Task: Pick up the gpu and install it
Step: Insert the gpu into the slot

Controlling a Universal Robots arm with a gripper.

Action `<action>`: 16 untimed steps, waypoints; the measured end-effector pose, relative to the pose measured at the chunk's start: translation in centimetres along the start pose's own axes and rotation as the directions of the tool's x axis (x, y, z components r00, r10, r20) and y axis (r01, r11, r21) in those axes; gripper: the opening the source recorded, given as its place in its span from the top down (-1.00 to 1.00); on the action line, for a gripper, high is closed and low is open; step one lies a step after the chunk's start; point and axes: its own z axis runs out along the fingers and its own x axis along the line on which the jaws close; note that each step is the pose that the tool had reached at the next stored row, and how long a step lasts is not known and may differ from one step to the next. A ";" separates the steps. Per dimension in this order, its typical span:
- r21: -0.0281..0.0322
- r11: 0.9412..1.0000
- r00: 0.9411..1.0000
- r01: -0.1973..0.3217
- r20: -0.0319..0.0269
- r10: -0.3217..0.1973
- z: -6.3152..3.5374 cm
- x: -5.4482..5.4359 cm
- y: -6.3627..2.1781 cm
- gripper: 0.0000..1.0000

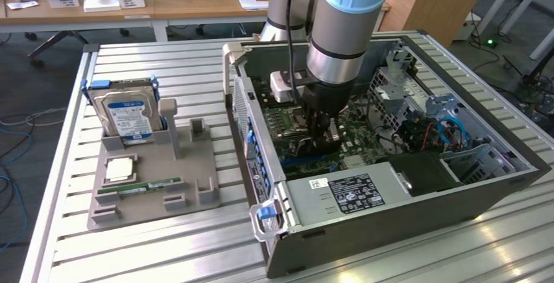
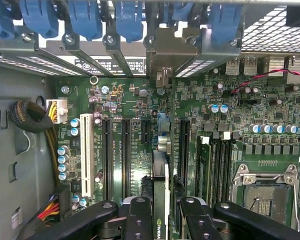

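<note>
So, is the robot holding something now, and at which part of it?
Yes. The fingers clamp the gpu edge-on by its two flat faces, near its upper edge, above the motherboard slots inside the computer case.

1. Open computer case [image 1: 364, 211] at 3 o'clock on slatted metal table [image 1: 165, 244]; green motherboard [image 2: 140, 110] inside.
2. Grey holder tray [image 1: 156, 185] at 9 o'clock of case.
3. Silver hard drive [image 1: 128, 115] upright at tray's 11 o'clock corner.
4. Green memory stick [image 1: 139, 187] flat on tray.
5. Wooden desk [image 1: 173, 4] at 12 o'clock.
</note>
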 end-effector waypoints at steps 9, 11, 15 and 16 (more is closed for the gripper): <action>0.000 1.000 1.000 0.000 0.000 0.000 0.08 0.0 0.01 0.48; 0.000 1.000 1.000 0.000 0.001 0.000 0.16 0.0 0.01 0.48; 0.000 1.000 1.000 0.000 0.000 0.000 0.33 0.0 0.02 0.48; 0.000 1.000 1.000 0.000 0.000 0.000 0.37 0.0 0.02 0.48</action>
